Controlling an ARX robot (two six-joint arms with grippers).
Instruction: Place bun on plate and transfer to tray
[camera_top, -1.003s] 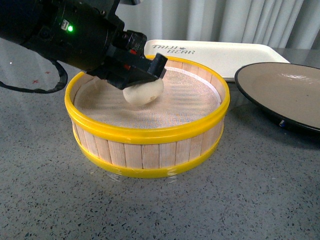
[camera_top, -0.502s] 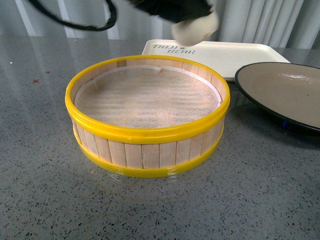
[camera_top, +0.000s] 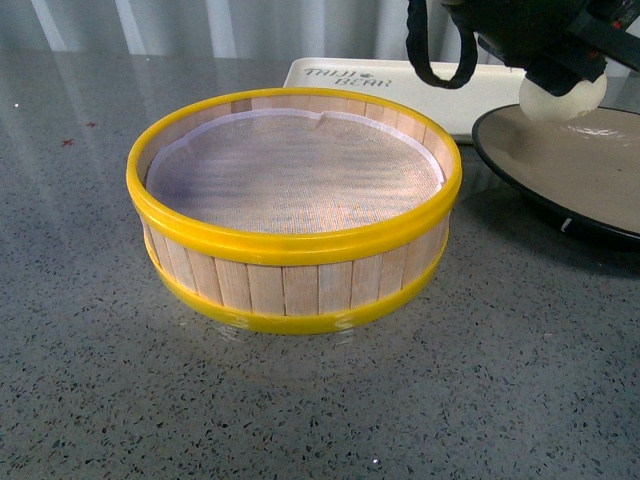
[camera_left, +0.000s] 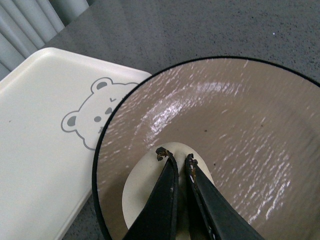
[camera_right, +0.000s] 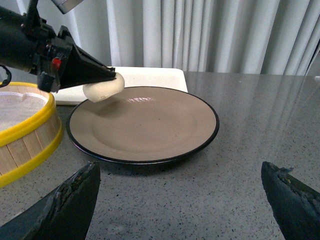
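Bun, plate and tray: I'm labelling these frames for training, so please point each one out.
bun (camera_right: 102, 89), right wrist view, its rounded pale side.
plate (camera_right: 150, 125), right wrist view, bare middle of its grey-brown inside.
tray (camera_left: 35, 165), left wrist view, plain surface beside the bear print.

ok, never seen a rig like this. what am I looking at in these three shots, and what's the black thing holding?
It's a two-armed robot at a grey table. The front view comes from a camera on its body. The other two come from cameras on each wrist, looking along that arm's gripper. On the table are a steamer basket with only a cloth liner inside, a plate, and a tray behind them. The black thing is the left gripper, shut on a bun. It holds the bun over the plate, seemingly just above it. The right gripper is open and empty, facing the plate.
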